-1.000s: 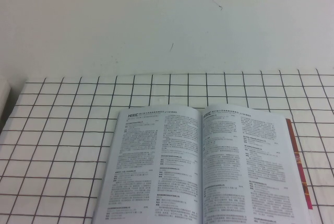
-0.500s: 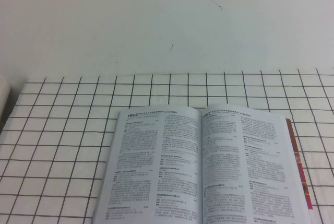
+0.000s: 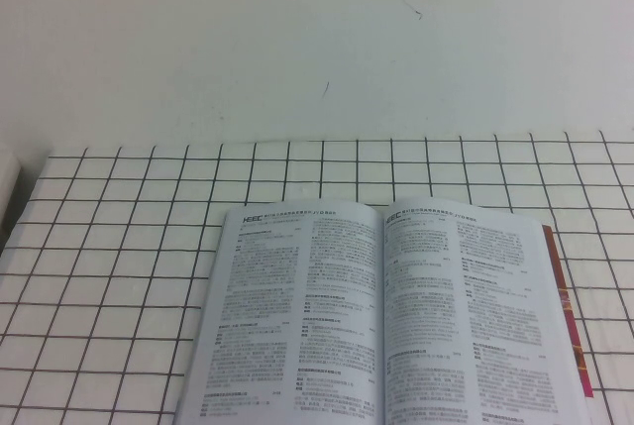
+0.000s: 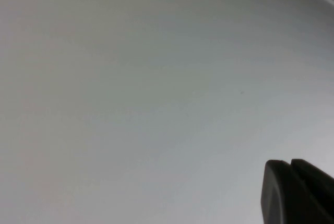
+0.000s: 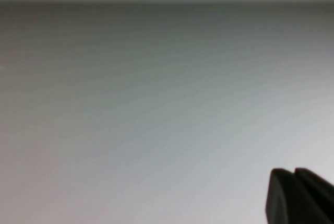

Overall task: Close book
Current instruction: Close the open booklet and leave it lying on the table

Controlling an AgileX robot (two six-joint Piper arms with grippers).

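Lab-style test setup: grid-ruled white table (image 3: 119, 247), bare white wall (image 3: 297, 39).

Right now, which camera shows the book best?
High view: the book lies open on the grid table. Wrist views miss it, showing only pale surface and an edge of the left gripper or right gripper, both outside the high view.

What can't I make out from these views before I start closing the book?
1. Book: its near edge is cut off by the high view's bottom; the print is too small to read.
2. Left claw: outside the high view; the left wrist view catches only a dark corner of it.
3. Right claw: likewise, only a dark corner in the right wrist view.
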